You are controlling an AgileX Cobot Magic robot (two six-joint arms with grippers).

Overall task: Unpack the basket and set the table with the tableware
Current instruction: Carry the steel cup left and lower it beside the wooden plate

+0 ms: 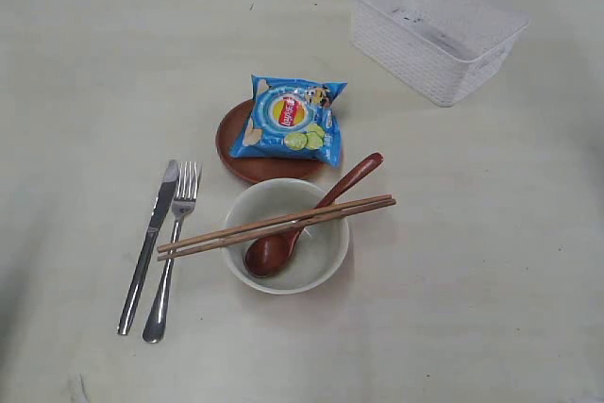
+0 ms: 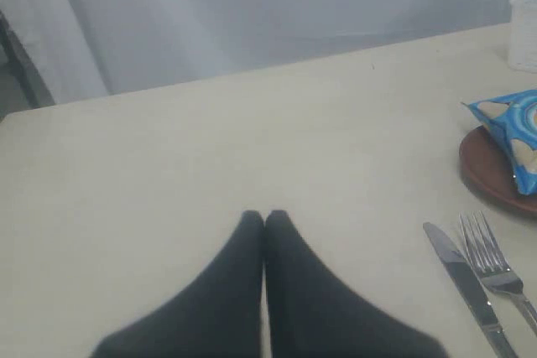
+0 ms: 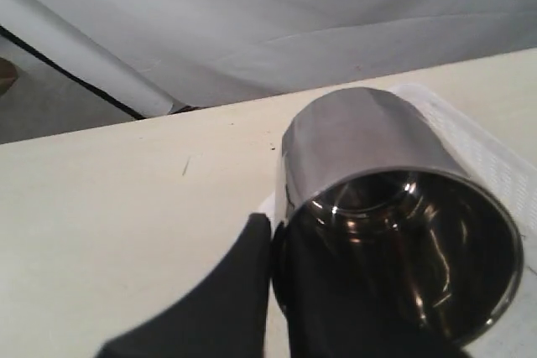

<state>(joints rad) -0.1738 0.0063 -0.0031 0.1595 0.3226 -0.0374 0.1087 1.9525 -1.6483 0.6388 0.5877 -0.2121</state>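
My right pincer (image 3: 273,245) pinches the wall of the steel cup (image 3: 369,148) close by the basket (image 1: 436,30), while my left pincer (image 2: 265,220) hangs closed and empty over the desk (image 1: 85,73). The basket stands at one o'clock from the bowl (image 1: 326,257), which carries the wooden spoon (image 1: 351,184) and chopsticks (image 1: 274,226), with the knife (image 1: 151,233) and fork (image 1: 173,252) at its nine o'clock. At its twelve o'clock the brown plate (image 1: 234,148) bears a blue Lay's chip bag (image 1: 291,120).

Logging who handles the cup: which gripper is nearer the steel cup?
Right. The right gripper grips the steel cup by its rim; the left gripper is shut over the table, with no cup in its view.
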